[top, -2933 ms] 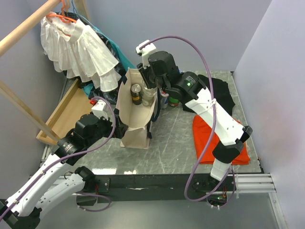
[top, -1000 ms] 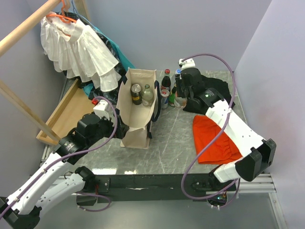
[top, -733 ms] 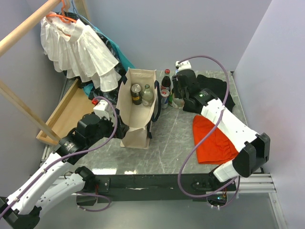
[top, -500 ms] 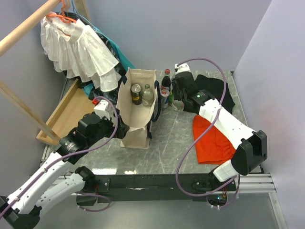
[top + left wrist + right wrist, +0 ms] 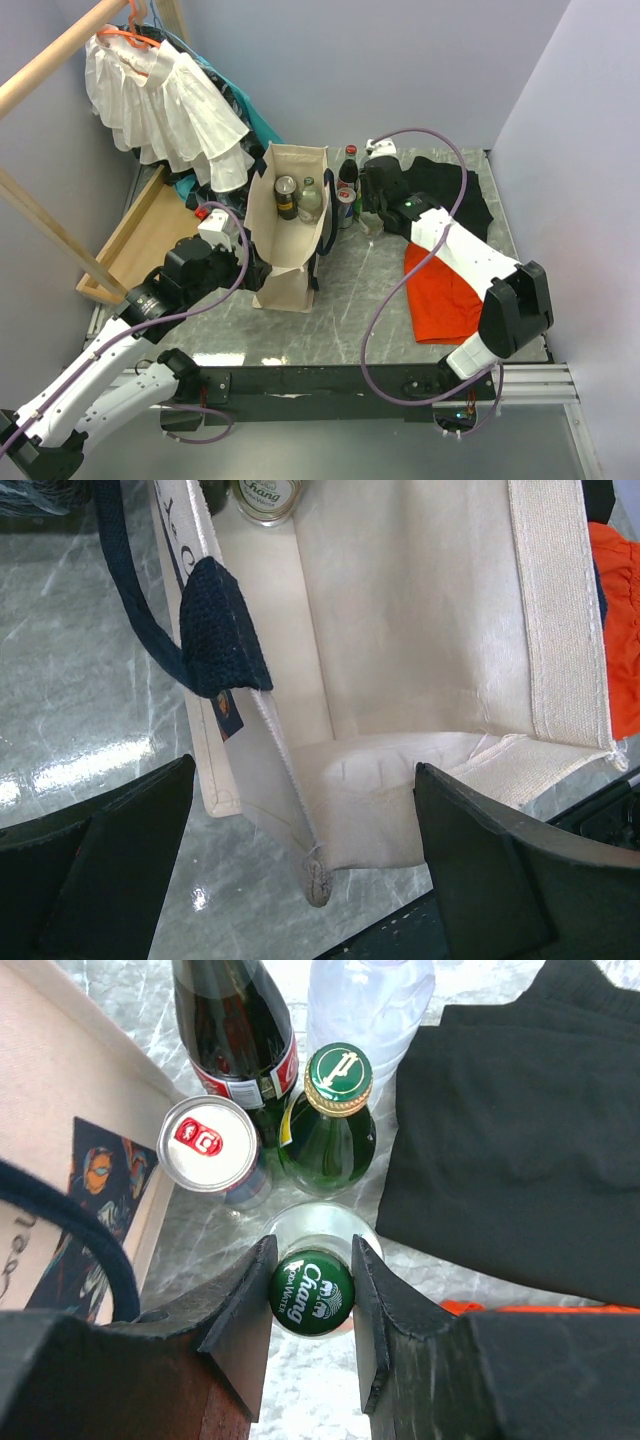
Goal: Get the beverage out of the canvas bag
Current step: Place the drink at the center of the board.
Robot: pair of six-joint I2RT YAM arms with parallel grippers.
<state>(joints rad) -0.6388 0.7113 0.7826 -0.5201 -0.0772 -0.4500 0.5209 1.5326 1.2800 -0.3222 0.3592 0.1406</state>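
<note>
Surface: a glossy grey veined table [image 5: 350, 300], enclosed by pale lilac walls [image 5: 400, 60] at the back and both sides. Left side: a wooden rail [image 5: 50, 65] carries a white ruffled garment [image 5: 170, 110] on an orange hanger [image 5: 128, 38], and a wooden frame [image 5: 140, 235] lies below. Right side: a black cloth [image 5: 455, 195] and an orange cloth [image 5: 440, 295] lie flat, one just beside the other. The bag [image 5: 284, 283] stands upright left of centre, mouth open, with a can and a bottle [image 5: 287, 190] at its far end. The left gripper [image 5: 300, 880] is spread wide astride the bag's near end. The right gripper [image 5: 311, 1305] is pinched on the beverage [image 5: 312, 1285], a green-capped clear bottle outside the bag, just beside its right wall, near a can [image 5: 208, 1145] and a green bottle [image 5: 335, 1110]. Whether its base meets the table cannot be told.
</note>
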